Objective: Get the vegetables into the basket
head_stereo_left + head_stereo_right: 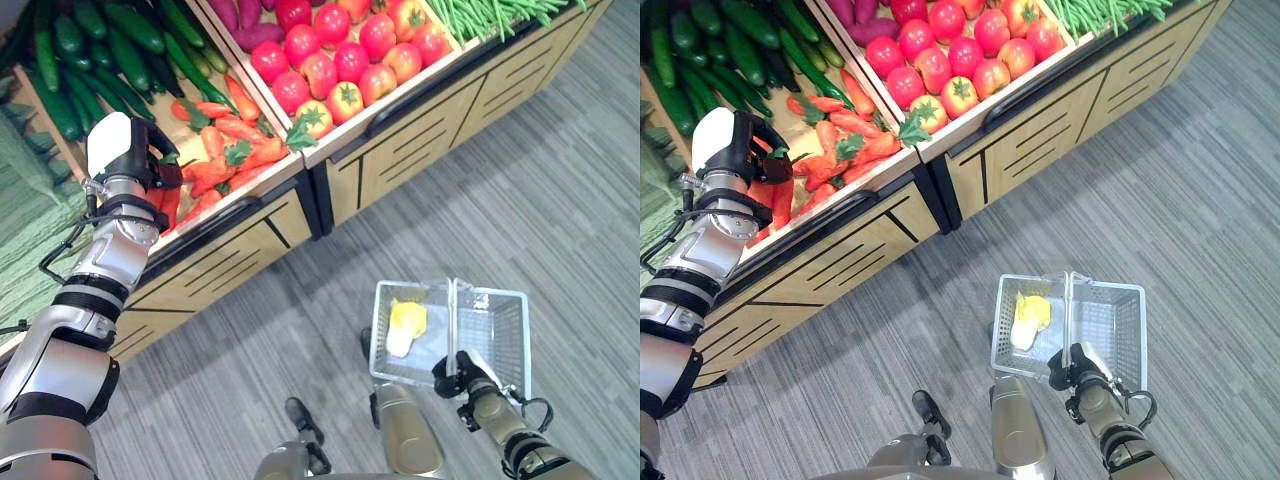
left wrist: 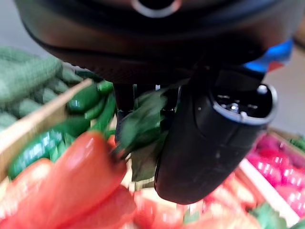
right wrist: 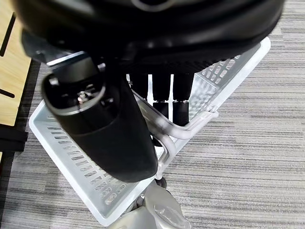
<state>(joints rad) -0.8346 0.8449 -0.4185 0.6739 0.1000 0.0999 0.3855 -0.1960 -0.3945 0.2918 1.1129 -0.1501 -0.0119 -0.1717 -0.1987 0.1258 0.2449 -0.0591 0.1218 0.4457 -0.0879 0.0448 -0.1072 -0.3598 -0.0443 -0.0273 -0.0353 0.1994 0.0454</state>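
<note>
My left hand is over the bin of orange carrots on the wooden stand. In the left wrist view its thumb and fingers pinch the green leafy top of one carrot, which hangs below the hand. Low on the right, my right hand is curled round the handle of the white plastic basket, which is held over the grey floor. A yellow vegetable lies in the basket's left half.
The stand also holds cucumbers, red tomatoes, green beans and purple roots. Its wooden front with dark drawer slots runs diagonally. Grey carpet lies between the stand and the basket.
</note>
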